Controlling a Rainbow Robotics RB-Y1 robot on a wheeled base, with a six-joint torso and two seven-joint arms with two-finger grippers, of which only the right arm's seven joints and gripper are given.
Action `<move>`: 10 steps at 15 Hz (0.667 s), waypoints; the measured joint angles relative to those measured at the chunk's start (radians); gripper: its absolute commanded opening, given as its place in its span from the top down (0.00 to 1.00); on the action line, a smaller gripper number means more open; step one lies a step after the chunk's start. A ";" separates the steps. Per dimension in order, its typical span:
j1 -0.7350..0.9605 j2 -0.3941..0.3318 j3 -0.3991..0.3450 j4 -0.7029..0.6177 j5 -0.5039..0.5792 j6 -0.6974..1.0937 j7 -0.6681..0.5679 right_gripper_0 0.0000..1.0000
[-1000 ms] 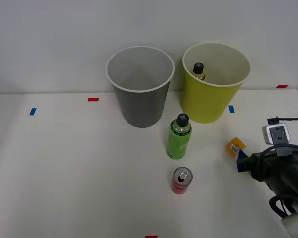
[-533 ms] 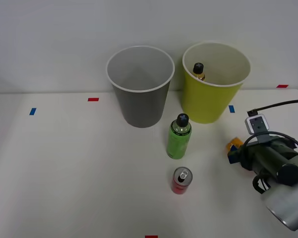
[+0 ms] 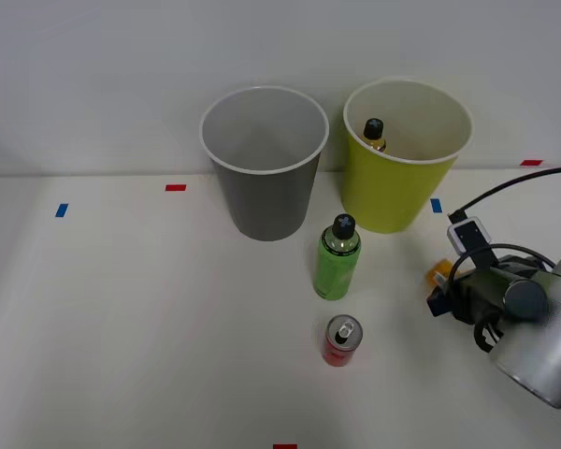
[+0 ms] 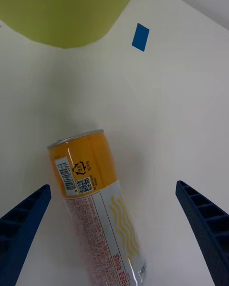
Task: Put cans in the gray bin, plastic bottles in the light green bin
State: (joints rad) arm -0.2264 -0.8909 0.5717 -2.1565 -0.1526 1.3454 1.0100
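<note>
From the front view, the right gripper (image 3: 437, 297) is low over the white table (image 3: 122, 327), with a small orange-ended container (image 3: 439, 272) lying just ahead of its tip. The yellow-green tapered bin (image 3: 404, 178), holding a black-capped bottle (image 3: 375, 134), stands beyond it. The round gray bin (image 3: 265, 178) is further off to the gripper's left, as are the upright green black-capped bottle (image 3: 337, 258) and the short red can (image 3: 340, 340).

In the wrist view the blue ribbed fingers (image 4: 21, 219) are spread wide, holding nothing. The container (image 4: 95, 200) lies on its side between them, slightly askew and touching neither. Its smooth, glossy cylindrical wall with printed label looks light, thin and likely slippery, prone to rolling; closing across the mid-body, square to its length, seems the safest hold.
</note>
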 measured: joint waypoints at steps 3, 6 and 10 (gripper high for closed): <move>-0.053 -0.001 0.024 0.045 -0.056 0.035 -0.002 0.10; -0.095 0.005 0.060 0.081 -0.071 0.058 -0.018 0.09; -0.159 0.033 0.063 0.161 -0.153 0.056 -0.030 0.10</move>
State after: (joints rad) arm -0.3852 -0.8577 0.6351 -1.9957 -0.3056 1.4012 0.9796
